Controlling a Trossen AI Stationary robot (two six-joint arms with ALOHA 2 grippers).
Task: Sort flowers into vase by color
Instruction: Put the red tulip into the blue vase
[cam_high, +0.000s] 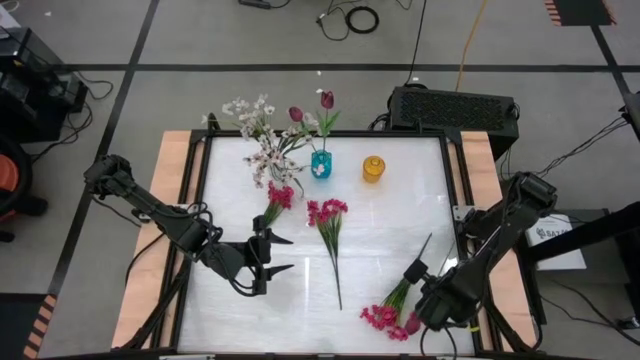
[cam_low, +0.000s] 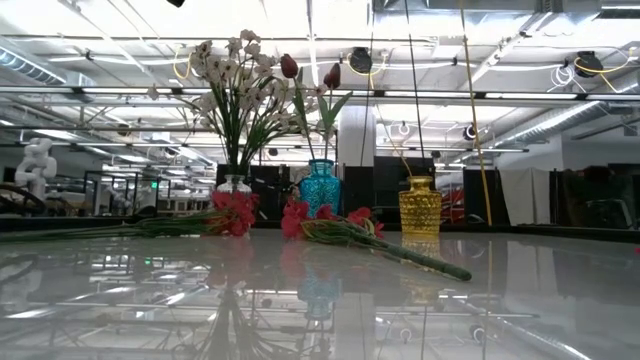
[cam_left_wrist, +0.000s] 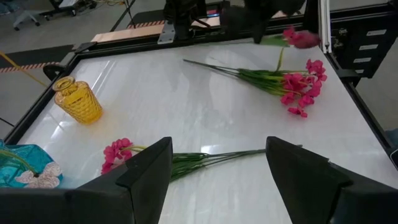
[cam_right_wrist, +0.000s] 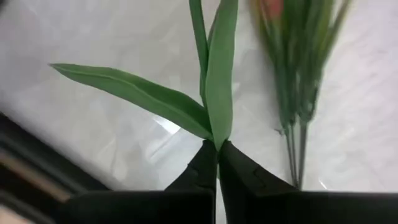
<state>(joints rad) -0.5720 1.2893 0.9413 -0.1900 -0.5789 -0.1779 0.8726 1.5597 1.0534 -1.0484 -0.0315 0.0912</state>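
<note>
My left gripper (cam_high: 288, 254) (cam_left_wrist: 217, 143) is open over the table's left middle, fingers pointing right at a magenta sprig (cam_high: 327, 212) (cam_left_wrist: 118, 152) lying flat ahead of it. My right gripper (cam_high: 418, 300) (cam_right_wrist: 217, 144) is near the right near corner, shut on a pink-red tulip (cam_left_wrist: 301, 38) (cam_high: 412, 322). Beside it lies another magenta sprig (cam_high: 380, 318) (cam_left_wrist: 298, 87). A third magenta sprig (cam_high: 280, 195) lies near the vases. The white blossoms (cam_high: 262, 130) stand in a clear vase (cam_low: 232, 185). Two tulips (cam_high: 327, 99) stand in the teal vase (cam_high: 321, 163). The yellow vase (cam_high: 373, 168) holds nothing. My right gripper pinches the tulip's green stem where its long leaves branch off (cam_right_wrist: 216, 134), between the two fingertips. Stem and leaves run on ahead of the fingers, toward the table's near edge. In the left wrist view the blossom shows beyond the fingers, seemingly just above the table.
The three vases stand in a row at the table's far middle. A raised black frame (cam_high: 455, 200) borders the white tabletop. A dark box (cam_high: 455, 105) sits beyond the far right corner. A magenta sprig lies between the two arms.
</note>
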